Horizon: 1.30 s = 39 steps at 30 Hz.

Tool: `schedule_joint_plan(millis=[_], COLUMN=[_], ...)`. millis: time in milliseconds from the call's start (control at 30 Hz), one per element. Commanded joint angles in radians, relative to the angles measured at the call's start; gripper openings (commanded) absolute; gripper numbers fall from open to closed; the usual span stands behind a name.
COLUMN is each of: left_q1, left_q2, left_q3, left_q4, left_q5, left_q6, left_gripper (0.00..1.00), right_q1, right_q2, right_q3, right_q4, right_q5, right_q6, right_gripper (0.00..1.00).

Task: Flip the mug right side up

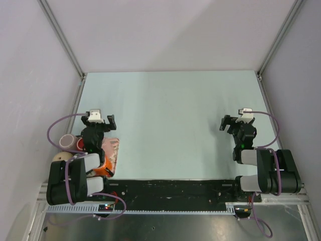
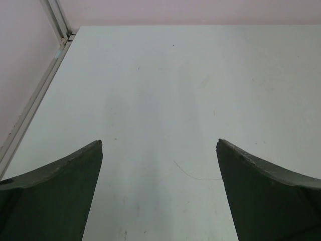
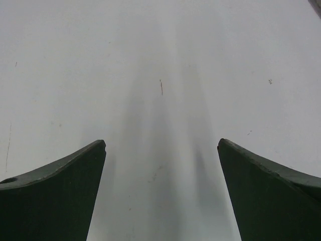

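1. Far left: the mug (image 1: 67,142), pale pink, sits at the left edge of the tabletop (image 1: 170,110), beside the left arm's forearm and partly hidden by it. The overhead view does not settle whether it lies on its side or stands mouth-down. A beige round object (image 1: 60,157) sits just nearer the base.
2. Left hand (image 1: 99,123): released, fingers spread wide with nothing between them. It points out over bare tabletop beyond the mug, and its wrist camera shows no mug at all. A pink pouch (image 1: 112,150) and an orange item (image 1: 104,169) lie just right of this arm.
3. Right hand (image 1: 235,124): also released and empty, over bare tabletop, well apart from the mug.
4. Step in hand, as I judge it: the reach has not begun, and nothing is grasped.
5. The next move probably falls to the left arm. It must swing the hand back and to its left to bring the mug into wrist view, then line the fingers across the wall or rim. The side rail and the pouch leave little room.
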Motion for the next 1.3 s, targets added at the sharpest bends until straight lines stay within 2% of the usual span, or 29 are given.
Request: schedule_joint_plan(millis=[0,100,233,300,433,500,600,733,800,833,900,933,1100,1267], left_q1=[-0.003,-0.003,0.001,0.009,-0.007,-0.049,-0.155,-0.343,-0.426,-0.463,-0.500,-0.507,-0.521,-0.518], left_q2=[0.001,0.001,-0.039,-0.135,-0.231,-0.225,-0.143,-0.004,0.064,0.113,0.206,0.248,0.432,0.509], left_q3=[-0.005,-0.005,-0.010,0.059,0.380,0.577,0.873,1.080,1.127,1.143,1.172,1.185,1.219,1.201], left_q4=[0.038,0.040,0.038,-0.167,-0.705,-1.039,-1.603,-2.149,-2.328,-2.401,-2.490,-2.517,-2.523,-2.423], left_q5=[-0.001,-0.001,-0.005,0.046,0.290,0.352,0.412,0.260,0.155,0.101,0.014,-0.023,-0.142,-0.261], left_q6=[0.012,0.012,0.002,0.010,0.153,0.268,0.537,0.871,0.990,1.030,1.069,1.070,1.010,0.973], left_gripper=[0.98,0.98,0.98,0.98,0.98,0.98,0.98,0.98,0.98,0.94,0.82,0.79,0.85,0.81], right_q1=[-0.010,-0.011,-0.011,-0.012,-0.010,-0.005,0.010,0.079,0.105,0.123,0.157,0.176,0.257,0.328], right_q2=[0.001,-0.037,-0.174,-0.249,-0.376,-0.418,-0.469,-0.534,-0.562,-0.573,-0.587,-0.590,-0.588,-0.590], right_q3=[0.031,0.037,0.080,0.117,0.175,0.200,0.230,0.256,0.259,0.259,0.260,0.260,0.260,0.260], right_q4=[0.024,-0.011,-0.198,-0.298,-0.439,-0.480,-0.544,-0.639,-0.681,-0.705,-0.746,-0.761,-0.827,-0.865], right_q5=[0.009,0.022,0.023,-0.037,-0.230,-0.322,-0.424,-0.452,-0.453,-0.451,-0.436,-0.428,-0.386,-0.328], right_q6=[0.015,0.022,0.024,0.021,0.049,0.079,0.102,0.100,0.096,0.089,0.073,0.063,0.040,0.031], right_gripper=[1.00,1.00,1.00,1.00,1.00,1.00,1.00,1.00,1.00,1.00,1.00,1.00,1.00,1.00])
